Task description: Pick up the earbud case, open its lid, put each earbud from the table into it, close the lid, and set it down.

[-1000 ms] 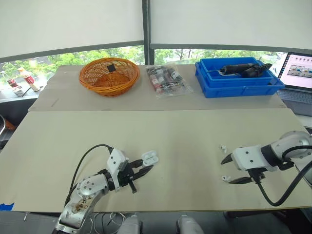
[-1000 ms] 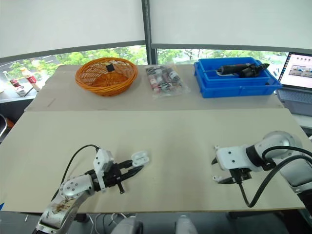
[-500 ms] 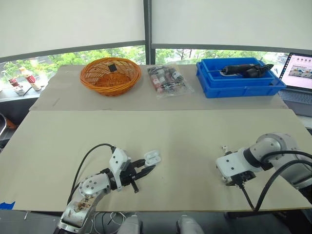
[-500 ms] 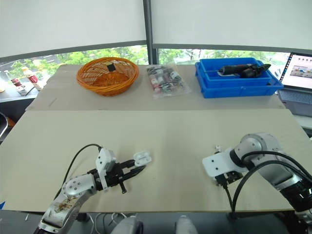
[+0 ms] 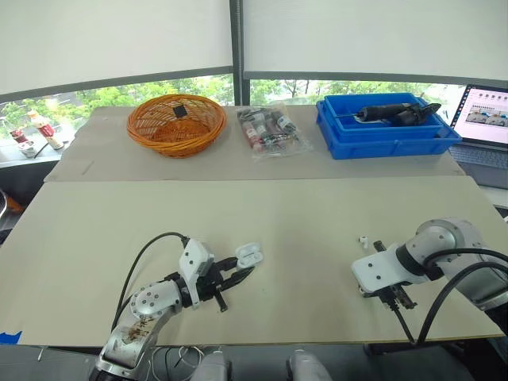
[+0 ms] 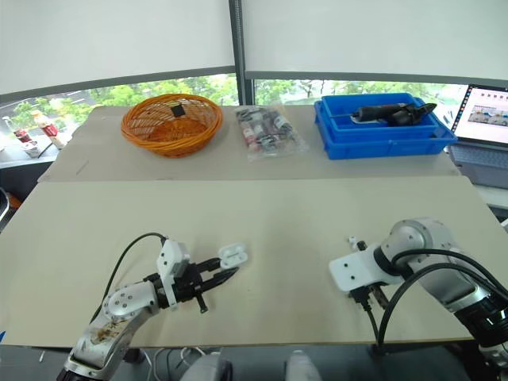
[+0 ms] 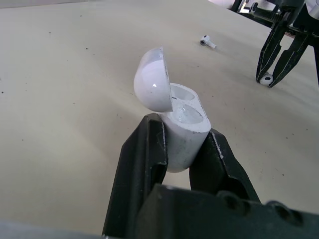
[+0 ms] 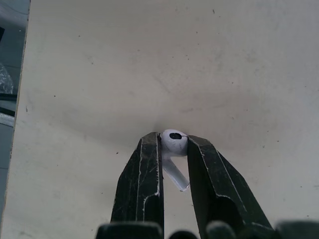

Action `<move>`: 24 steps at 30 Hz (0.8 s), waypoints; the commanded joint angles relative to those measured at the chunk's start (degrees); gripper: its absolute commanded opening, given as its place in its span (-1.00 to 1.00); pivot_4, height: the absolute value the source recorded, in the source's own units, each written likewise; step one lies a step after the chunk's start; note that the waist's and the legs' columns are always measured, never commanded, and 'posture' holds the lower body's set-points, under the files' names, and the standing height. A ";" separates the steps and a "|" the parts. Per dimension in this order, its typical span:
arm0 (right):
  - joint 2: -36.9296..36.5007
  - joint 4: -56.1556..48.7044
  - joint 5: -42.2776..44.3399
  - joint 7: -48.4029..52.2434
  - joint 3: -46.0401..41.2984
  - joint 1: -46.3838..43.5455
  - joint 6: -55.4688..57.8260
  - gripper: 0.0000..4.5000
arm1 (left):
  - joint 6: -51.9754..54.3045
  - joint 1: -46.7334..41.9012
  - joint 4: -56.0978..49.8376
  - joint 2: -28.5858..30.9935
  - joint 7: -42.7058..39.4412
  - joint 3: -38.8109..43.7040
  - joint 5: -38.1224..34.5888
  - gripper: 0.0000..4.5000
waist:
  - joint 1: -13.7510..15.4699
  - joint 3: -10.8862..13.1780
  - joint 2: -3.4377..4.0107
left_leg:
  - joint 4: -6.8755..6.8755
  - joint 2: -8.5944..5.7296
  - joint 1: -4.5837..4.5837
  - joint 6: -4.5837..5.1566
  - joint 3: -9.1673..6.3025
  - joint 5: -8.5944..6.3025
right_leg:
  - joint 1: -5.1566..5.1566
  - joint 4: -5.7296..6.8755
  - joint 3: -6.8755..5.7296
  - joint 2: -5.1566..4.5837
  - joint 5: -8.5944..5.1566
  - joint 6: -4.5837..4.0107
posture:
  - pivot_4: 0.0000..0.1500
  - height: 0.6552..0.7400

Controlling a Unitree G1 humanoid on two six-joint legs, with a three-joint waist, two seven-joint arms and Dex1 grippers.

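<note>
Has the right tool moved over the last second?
Yes: the right tool swung down, clamping one small white earbud, just this side of the other white earbud.

It looks like a lab or office test room. A wide beige surface point(image 5: 262, 214) runs along a window point(image 5: 87, 97) under white blinds point(image 5: 119, 40). At upper right, an open laptop point(image 5: 486, 115) stands beside a blue bin point(image 5: 389, 136) holding a tool. A wicker basket point(image 5: 176, 123) sits at upper left.

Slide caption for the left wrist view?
Left gripper clamps the open-lidded earbud case; beyond, right gripper pinches one earbud, second earbud lies on the table.
</note>
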 commanded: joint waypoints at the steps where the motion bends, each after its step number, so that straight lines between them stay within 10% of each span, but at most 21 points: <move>1: -0.48 0.79 1.70 -0.40 -1.88 0.66 -1.47 -0.85 | -0.51 -0.53 -0.49 -0.18 -0.09 -0.14 -0.40 -0.73 | 0.01 0.00 0.00 | 0.00 0.00 0.00 0.00 0.00 0.00 | 0.00 0.00 0.00 -0.01 0.00 0.00 | 1.00 1.00; 14: 6.78 -6.19 22.16 -7.24 -14.77 -0.29 25.02 -0.85 | -1.07 -2.22 0.74 -1.98 0.17 -0.23 -0.60 -0.73 | 0.17 0.00 0.00 | 0.00 0.00 -0.05 0.00 -0.09 0.00 | -0.02 0.02 0.00 0.01 0.00 0.00 | 1.00 1.00; 24: 2.24 -4.09 18.69 -10.22 -14.84 13.71 16.13 -0.85 | -1.34 -2.99 1.41 -1.86 -0.45 -0.54 -0.60 -0.73 | 1.31 0.01 -0.01 | 0.12 -0.06 -0.14 0.00 0.09 0.00 | -0.04 0.03 -0.07 -0.03 0.00 0.00 | 1.00 1.00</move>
